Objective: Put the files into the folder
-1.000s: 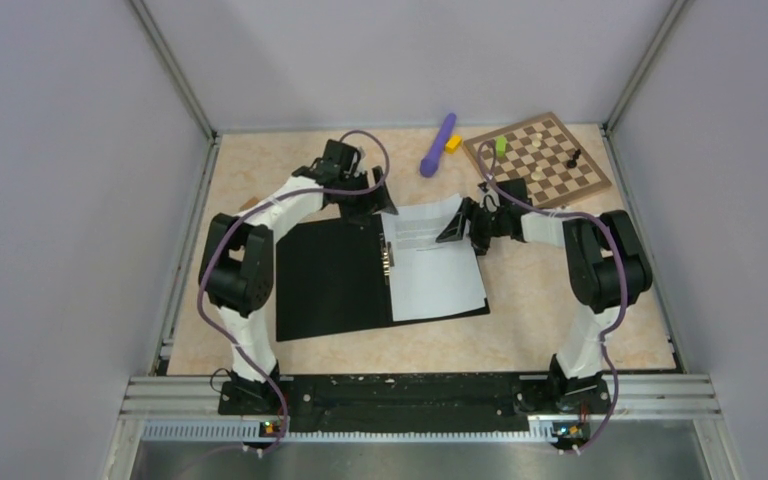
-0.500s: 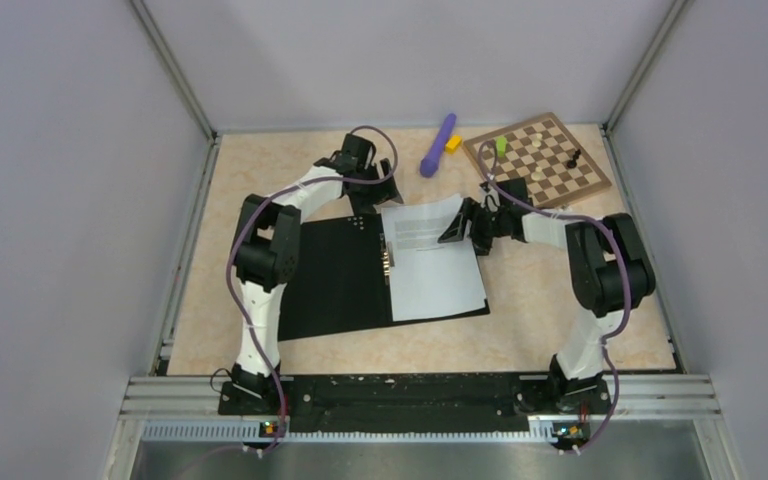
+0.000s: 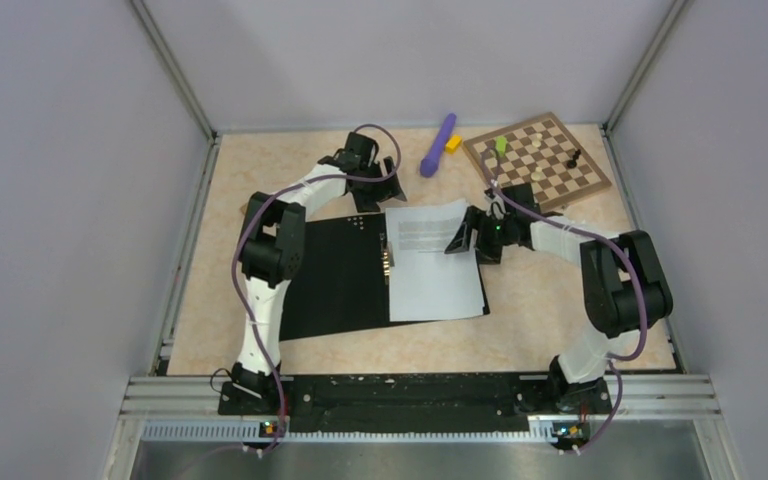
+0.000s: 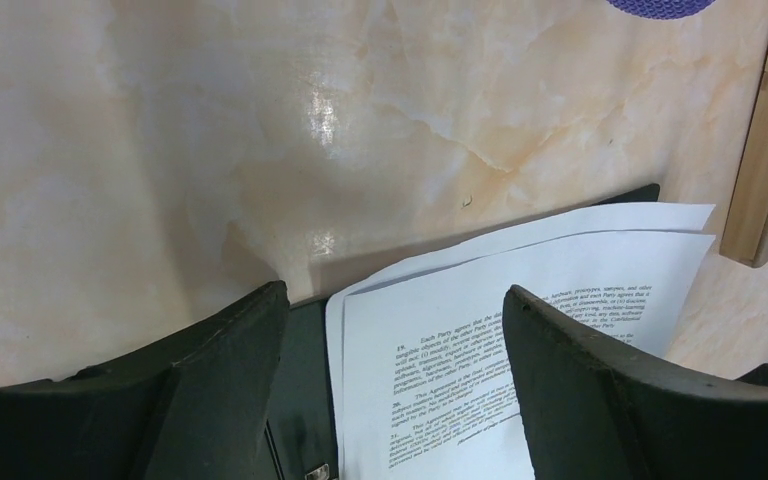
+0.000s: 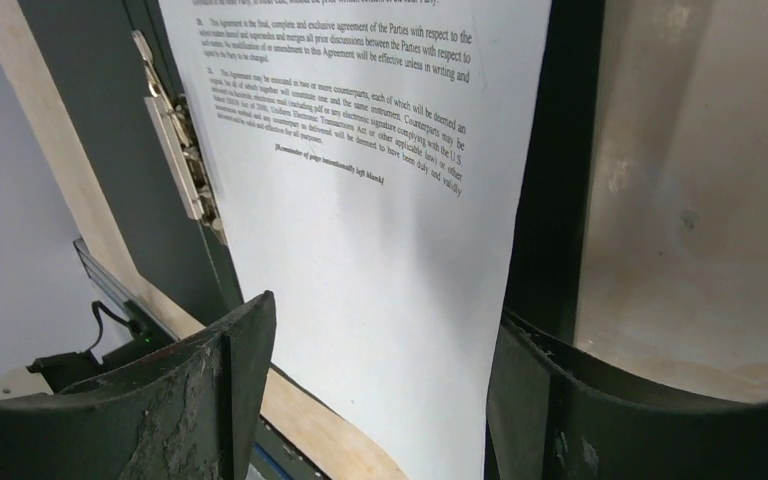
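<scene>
The folder (image 3: 330,275) lies open on the table, black inner faces up, with a metal clip (image 5: 185,160) along its spine. The files (image 3: 432,262), white printed sheets, lie flat on its right half, the top sheets slightly fanned at the far edge. My left gripper (image 3: 384,190) hovers open over the files' far left corner (image 4: 430,330), with the folder (image 4: 300,380) and table under it. My right gripper (image 3: 463,240) stands open above the files' (image 5: 380,200) right edge, its jaws wide apart over the paper and the folder's (image 5: 558,150) black margin. Neither holds anything.
A brown chessboard (image 3: 537,160) with a few pieces and a green block (image 3: 501,146) sits at the back right. A purple cylinder (image 3: 438,143) and a yellow block (image 3: 453,143) lie left of it. Grey walls enclose the table.
The left arm swung right, bringing its gripper over the files' far corner. The right gripper opened wider; the sheets' raised far edge settled flatter and squarer on the folder.
</scene>
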`<state>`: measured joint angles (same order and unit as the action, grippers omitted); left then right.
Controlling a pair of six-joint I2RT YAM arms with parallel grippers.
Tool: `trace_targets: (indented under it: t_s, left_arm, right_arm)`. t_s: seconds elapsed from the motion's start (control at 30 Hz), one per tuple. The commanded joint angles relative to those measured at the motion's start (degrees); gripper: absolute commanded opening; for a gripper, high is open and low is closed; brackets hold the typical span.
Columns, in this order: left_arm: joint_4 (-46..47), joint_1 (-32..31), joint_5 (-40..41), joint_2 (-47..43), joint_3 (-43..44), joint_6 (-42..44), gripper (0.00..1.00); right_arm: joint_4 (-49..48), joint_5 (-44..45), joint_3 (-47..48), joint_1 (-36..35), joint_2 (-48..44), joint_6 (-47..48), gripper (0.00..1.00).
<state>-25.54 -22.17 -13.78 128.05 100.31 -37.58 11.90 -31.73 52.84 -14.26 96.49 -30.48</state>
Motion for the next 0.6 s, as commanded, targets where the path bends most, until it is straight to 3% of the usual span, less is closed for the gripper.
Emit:
trace_targets:
  t_s: [0.0,0.33,0.57]
  left_arm:
    - [1.12,-0.14,-0.99,1.36,2.26,0.21,0.83]
    - [-1.93,-0.01,0.34,-2.54,2.4,3.85,0.83]
    - [-6.19,0.19,1.86,-6.63,4.28,5.03,0.83]
  right_arm:
    - [0.06,-0.11,-1.41,-0.56,-2.14,1.46,0.7]
    - [4.78,5.09,-1.11,-0.56,-4.44,5.3,0.73]
    - [7.32,9.97,8.85,-0.34,-0.22,5.65,0.8]
